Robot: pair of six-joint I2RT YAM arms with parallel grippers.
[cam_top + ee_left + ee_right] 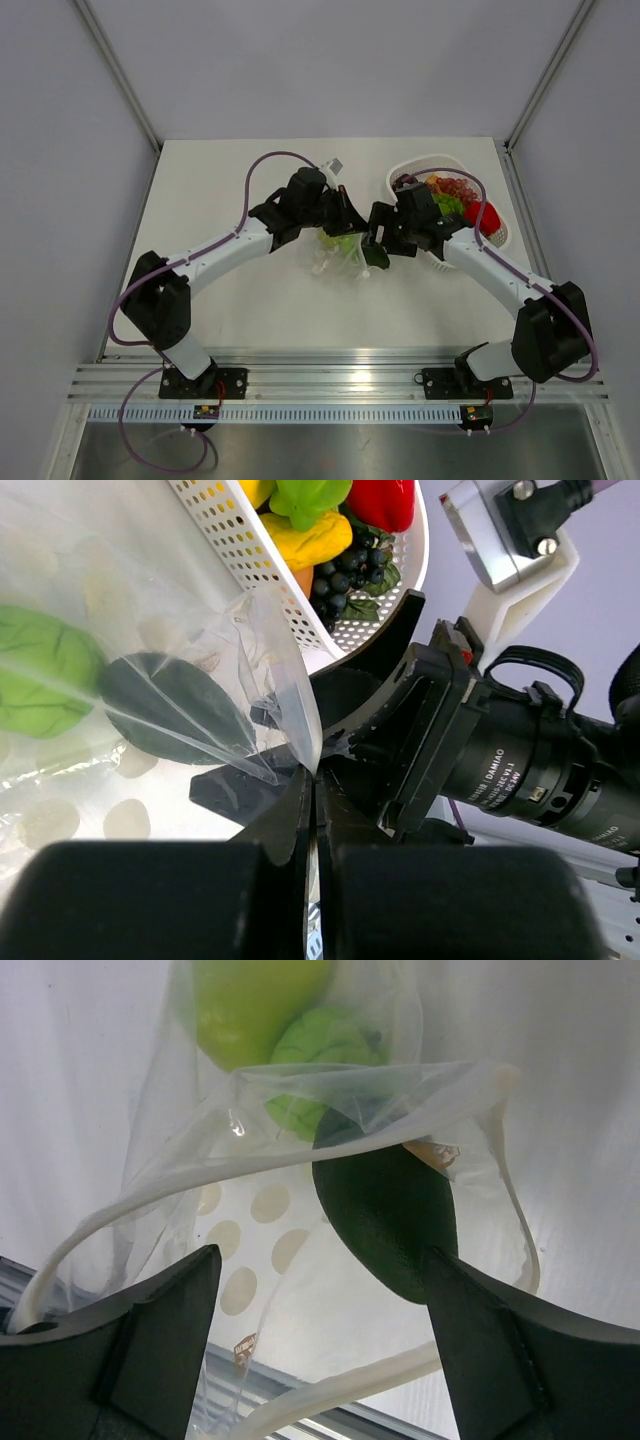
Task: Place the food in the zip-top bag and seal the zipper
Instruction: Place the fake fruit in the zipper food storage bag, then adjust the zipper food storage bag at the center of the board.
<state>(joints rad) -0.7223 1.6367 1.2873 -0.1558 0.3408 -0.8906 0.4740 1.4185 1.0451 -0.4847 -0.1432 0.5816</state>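
The clear zip-top bag [340, 250] lies mid-table between the two grippers. My left gripper [312, 780] is shut on a fold of the bag's mouth edge [300, 720] and holds it up. In the right wrist view the bag [300, 1090] holds two light green foods [255, 1000] deep inside. A dark green food [385, 1210] sits at the mouth, against the right finger. My right gripper [320, 1260] is open at the mouth, empty. The zipper [100, 1225] curves open around the mouth. The dark green food also shows through the bag [175, 705].
The white lattice basket [500, 235] stands at the back right with red, yellow, green and dark purple foods [330, 540] in it. It is just behind the right arm [520, 760]. Metal rails run along the table's near edge.
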